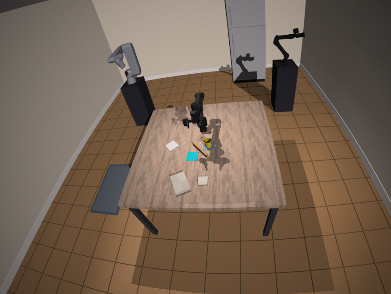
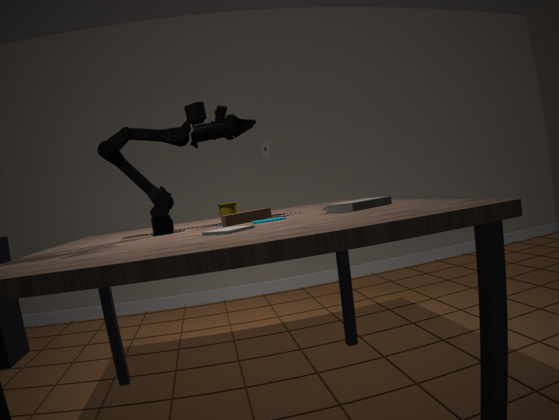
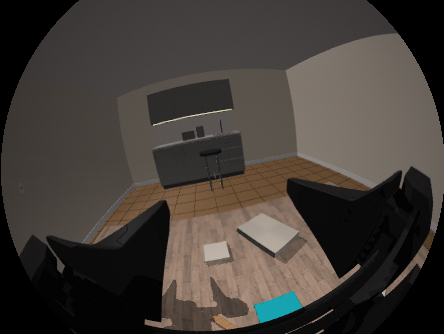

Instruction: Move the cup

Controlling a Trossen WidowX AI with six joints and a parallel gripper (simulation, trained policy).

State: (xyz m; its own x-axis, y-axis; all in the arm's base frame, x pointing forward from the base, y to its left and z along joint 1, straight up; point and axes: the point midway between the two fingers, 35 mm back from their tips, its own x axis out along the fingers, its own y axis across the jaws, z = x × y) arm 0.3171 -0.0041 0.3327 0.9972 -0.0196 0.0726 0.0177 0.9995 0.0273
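Seen from above, a thin white square tile lies flat at the left of the wood-topped table, apart from the pads and probably just clutter. Nearer, a large off-white slab, perhaps a closed book, also seems to have no part in the job. The cyan pad lies bare, so it is likely the place meant for the cup.

Above the far part of the table, the black gripper hangs high and points almost level. Its claw is spread wide with nothing between the fingers, ready to take a cup but too high to reach one.

A wooden bar lies slantwise between the pads, a low barrier that probably calls for lifting the cup over or steering around it. Near it on the table is a small white box.

Farthest right, the yellow cup stands upright on the blue pad; that stance should keep marbles in, though I cannot make any out. The grasp and carry remain to be done.
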